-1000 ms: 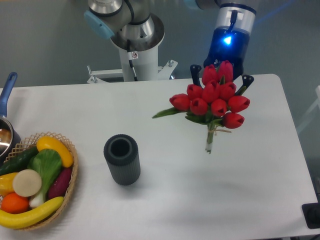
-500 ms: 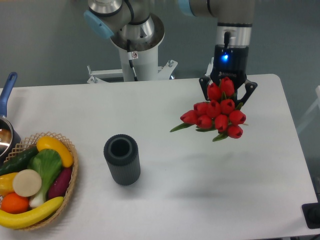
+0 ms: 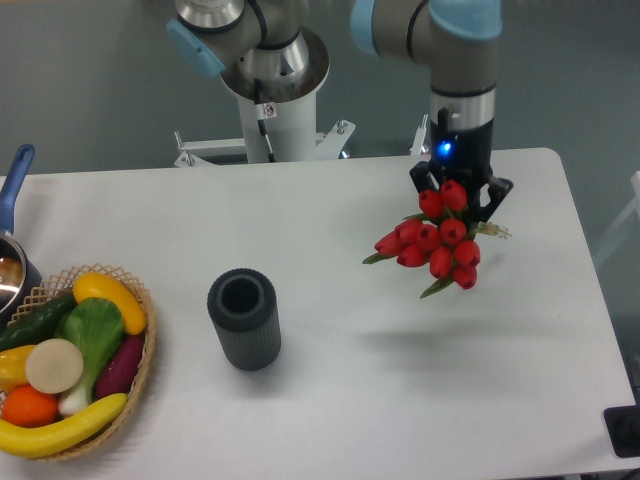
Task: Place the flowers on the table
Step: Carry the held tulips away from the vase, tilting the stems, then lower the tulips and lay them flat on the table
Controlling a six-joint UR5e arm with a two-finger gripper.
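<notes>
The flowers (image 3: pixel 436 245) are a bunch of red tulips with green leaves, hanging in the air over the right half of the table (image 3: pixel 400 400). Their blooms tilt down and toward the camera. A faint shadow lies on the white tabletop below them. My gripper (image 3: pixel 459 190) points down at a tilt from above and is shut on the bunch's stems, which are mostly hidden behind the blooms. A bit of tan string (image 3: pixel 496 231) sticks out to the right. Two dark fingers show beside the top blooms.
A dark grey ribbed vase (image 3: pixel 243 318) stands upright left of centre. A woven basket (image 3: pixel 148 352) of fruit and vegetables sits at the front left, with a pot (image 3: pixel 10 272) behind it. The robot base (image 3: pixel 275 110) stands behind the table's far edge.
The arm has swung lower over the right side of the table. The bunch has tipped so its stems, hanging down before, are now hidden behind the blooms, and it sits slightly farther right.
</notes>
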